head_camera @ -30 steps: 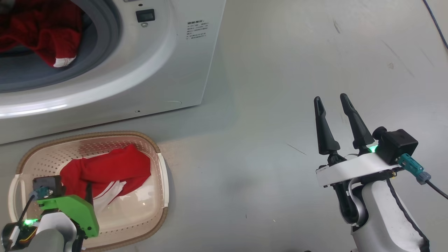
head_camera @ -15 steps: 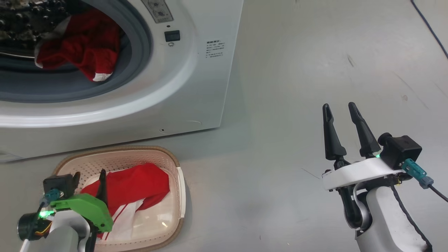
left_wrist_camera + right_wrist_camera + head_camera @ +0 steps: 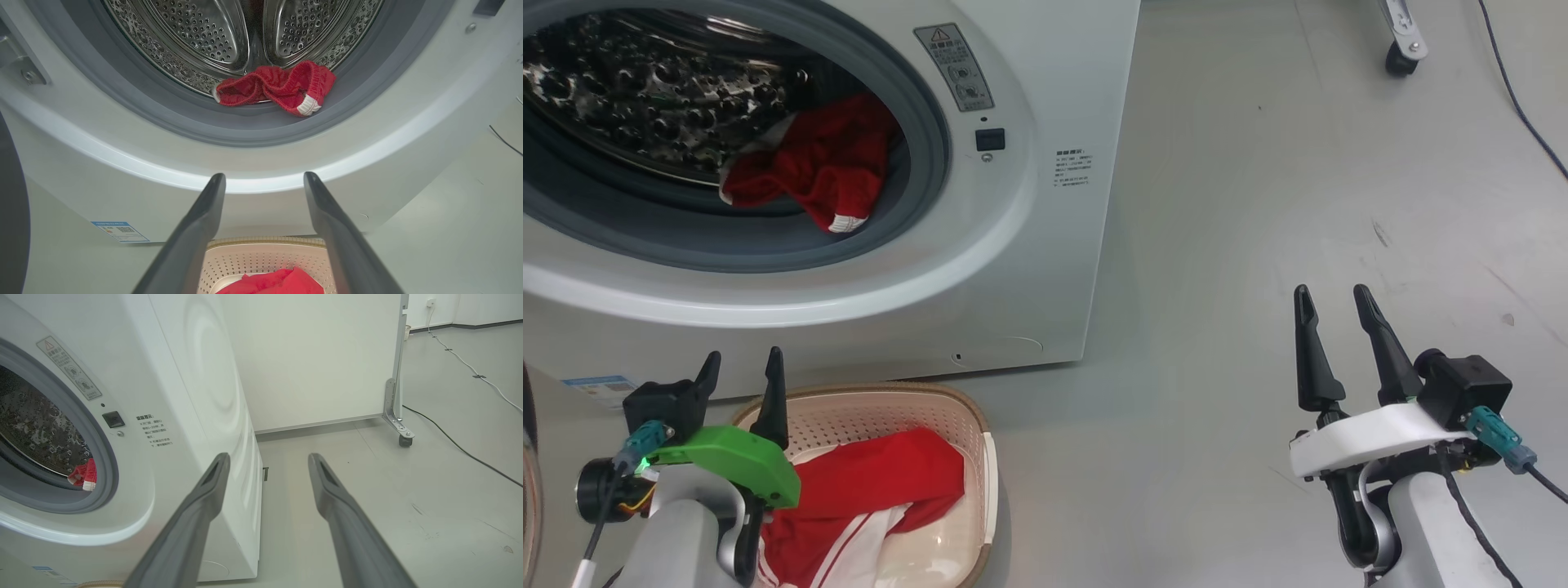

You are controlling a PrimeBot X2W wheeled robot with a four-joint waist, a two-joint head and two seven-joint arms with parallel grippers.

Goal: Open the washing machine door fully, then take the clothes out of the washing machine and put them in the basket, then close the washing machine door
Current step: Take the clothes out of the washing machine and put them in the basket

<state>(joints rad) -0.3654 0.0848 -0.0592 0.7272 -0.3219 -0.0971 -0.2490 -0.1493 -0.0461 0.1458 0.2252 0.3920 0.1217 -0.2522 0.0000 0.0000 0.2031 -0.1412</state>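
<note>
- Left wrist view, far left border: a dark curved band, which I judge to be the washing machine door, swung open to the side.
- Low on the white front of the washing machine there is a small blue sticker with a square code. Its writing is too small to read.
- The left gripper has both fingers spread wide with nothing between them. It is above the back rim of the basket and points at the drum opening.
- The red garment in the drum lies ahead of this gripper and higher, a little right of its middle line, on the front lip of the drum against the grey rubber ring.
- Its long axis runs across, left to right, the same way as the gap between the fingers. The white cuff is at the right end.
- The left arm is clearly the nearer one. I judge the coming move to be a reach forward and up.
- A second red garment with white stripes lies in the basket.
- Right of the opening there is a grey warning label with a triangle sign, and a block of small printed lines. Neither is legible, and I can read no brand name.
- The right gripper is open and empty, over bare floor, well apart from the machine to its left.
</note>
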